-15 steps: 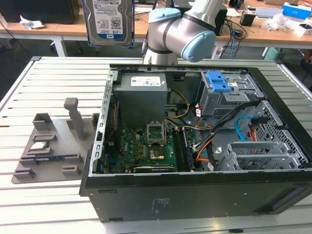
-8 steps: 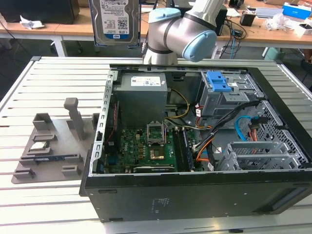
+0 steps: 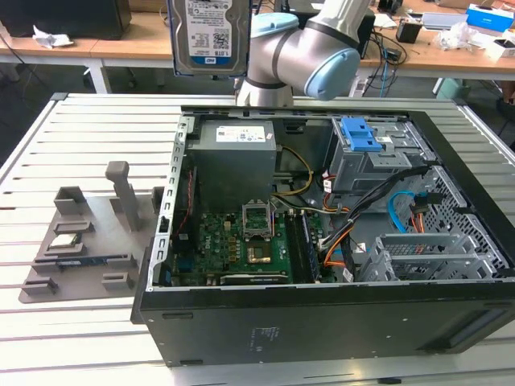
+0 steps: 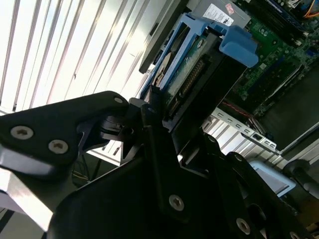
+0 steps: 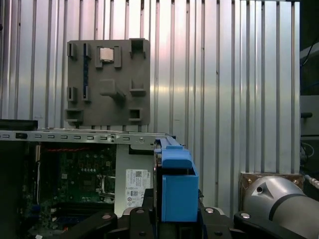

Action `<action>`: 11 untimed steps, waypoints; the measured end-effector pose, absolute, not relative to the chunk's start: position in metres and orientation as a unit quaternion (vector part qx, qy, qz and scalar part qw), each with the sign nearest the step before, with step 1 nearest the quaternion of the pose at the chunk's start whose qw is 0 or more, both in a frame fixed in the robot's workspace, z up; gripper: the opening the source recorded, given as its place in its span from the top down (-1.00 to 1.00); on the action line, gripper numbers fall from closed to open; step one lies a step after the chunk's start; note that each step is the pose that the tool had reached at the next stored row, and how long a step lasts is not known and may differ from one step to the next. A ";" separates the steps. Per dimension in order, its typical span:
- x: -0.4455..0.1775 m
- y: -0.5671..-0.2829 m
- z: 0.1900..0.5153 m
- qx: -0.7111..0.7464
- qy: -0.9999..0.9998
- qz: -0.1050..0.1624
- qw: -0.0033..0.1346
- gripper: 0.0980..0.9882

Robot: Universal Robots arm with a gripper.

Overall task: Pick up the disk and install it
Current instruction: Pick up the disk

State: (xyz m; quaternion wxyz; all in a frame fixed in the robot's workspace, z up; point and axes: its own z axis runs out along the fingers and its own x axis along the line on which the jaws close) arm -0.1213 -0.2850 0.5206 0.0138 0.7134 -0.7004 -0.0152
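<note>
Currently we log the disk (image 3: 206, 36) hanging high over the open case (image 3: 322, 322), pinched edge-on by the gripper (image 4: 155, 113). Its blue frame points outward, likely to clear the walls. It is well apart from the bay (image 3: 378, 161).

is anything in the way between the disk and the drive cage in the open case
Nothing visible does. The claw holds the disk raised clear of the open case. The drive cage sits uncovered at the exterior view's right, though loose cables lie close beside it.
</note>
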 end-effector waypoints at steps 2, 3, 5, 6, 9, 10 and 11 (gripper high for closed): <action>-0.116 -0.285 0.521 0.713 -0.700 -0.015 0.014 0.40; -0.114 -0.285 0.521 0.713 -0.700 -0.015 0.014 0.40; -0.113 -0.285 0.521 0.713 -0.700 -0.015 0.014 0.40; -0.113 -0.286 0.521 0.713 -0.700 -0.015 0.014 0.40; -0.113 -0.290 0.521 0.713 -0.700 -0.015 0.014 0.40; -0.113 -0.291 0.521 0.713 -0.700 -0.015 0.014 0.40; -0.113 -0.294 0.521 0.713 -0.700 -0.015 0.014 0.40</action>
